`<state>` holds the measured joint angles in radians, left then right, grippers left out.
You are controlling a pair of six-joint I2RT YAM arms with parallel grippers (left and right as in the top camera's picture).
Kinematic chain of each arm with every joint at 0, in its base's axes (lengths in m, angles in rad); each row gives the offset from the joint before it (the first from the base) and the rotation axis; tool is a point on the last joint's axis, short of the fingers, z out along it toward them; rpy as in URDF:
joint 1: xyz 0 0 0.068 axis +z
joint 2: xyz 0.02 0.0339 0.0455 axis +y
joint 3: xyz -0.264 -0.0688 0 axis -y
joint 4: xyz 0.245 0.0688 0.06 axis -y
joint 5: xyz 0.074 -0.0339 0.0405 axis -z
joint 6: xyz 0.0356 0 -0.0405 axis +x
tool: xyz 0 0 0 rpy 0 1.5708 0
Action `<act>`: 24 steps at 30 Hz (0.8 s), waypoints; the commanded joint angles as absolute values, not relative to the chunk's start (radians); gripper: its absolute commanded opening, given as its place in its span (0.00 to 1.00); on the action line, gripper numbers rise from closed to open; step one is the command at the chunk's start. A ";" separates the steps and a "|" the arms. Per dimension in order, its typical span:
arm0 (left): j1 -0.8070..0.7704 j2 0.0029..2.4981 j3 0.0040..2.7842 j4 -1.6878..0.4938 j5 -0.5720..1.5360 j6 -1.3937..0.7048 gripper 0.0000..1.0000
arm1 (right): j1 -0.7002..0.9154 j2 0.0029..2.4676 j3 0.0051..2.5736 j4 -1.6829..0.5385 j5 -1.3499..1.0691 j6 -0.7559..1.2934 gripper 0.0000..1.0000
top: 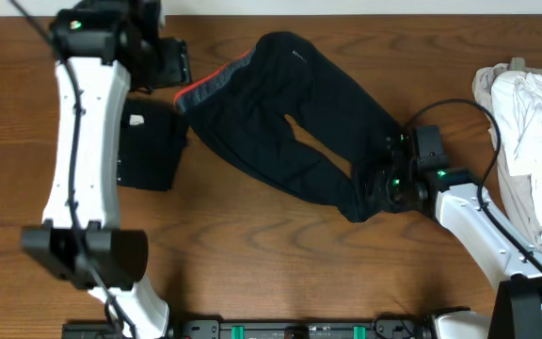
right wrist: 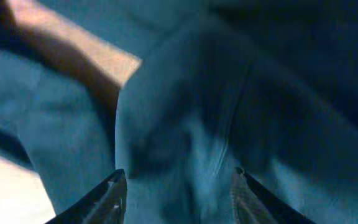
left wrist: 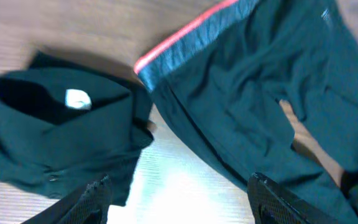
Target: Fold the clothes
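The trousers [top: 290, 113] lie spread diagonally on the table [top: 252, 254], leg ends nearest. There the right gripper [right wrist: 179, 177] sits with its jaws spread and dark cloth between its fingers. Further back, a folded black shirt [left wrist: 61, 137] lies just left of the trousers, and pale garments [top: 530, 122] are heaped at the right edge. Farthest, the left gripper [left wrist: 179, 183] hovers near the orange-red waistband [left wrist: 185, 37], jaws apart and empty.

A brown wooden table [top: 252, 245] fills the view, with a black rail [top: 280, 330] along its near edge.
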<state>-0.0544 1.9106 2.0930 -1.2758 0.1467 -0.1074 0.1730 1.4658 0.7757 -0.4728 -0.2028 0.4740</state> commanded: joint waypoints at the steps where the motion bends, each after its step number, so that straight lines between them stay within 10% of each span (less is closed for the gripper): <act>1: -0.060 1.954 2.079 -1.279 0.196 -0.094 0.72 | 0.164 1.465 0.756 -0.460 -0.111 0.613 0.56; 7: -0.091 2.077 2.077 -1.263 0.196 -0.035 0.72 | 0.163 1.467 0.756 -0.474 -0.022 0.617 0.55; 10: -0.107 2.148 2.076 -1.261 0.196 -0.034 0.71 | 0.163 1.467 0.756 -0.476 -0.023 0.617 0.33; 15: -0.142 2.254 2.076 -1.274 0.196 -0.033 0.68 | 0.134 1.467 0.756 -0.513 0.006 0.617 0.56; 24: -0.176 2.347 2.049 -1.321 0.195 -0.031 0.49 | -0.049 1.466 0.758 -0.483 -0.166 0.348 0.35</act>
<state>-0.1768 2.3436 2.0701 -1.2972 0.1860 -0.0429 -0.0067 1.4658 0.7597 -0.4931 -0.0715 0.5121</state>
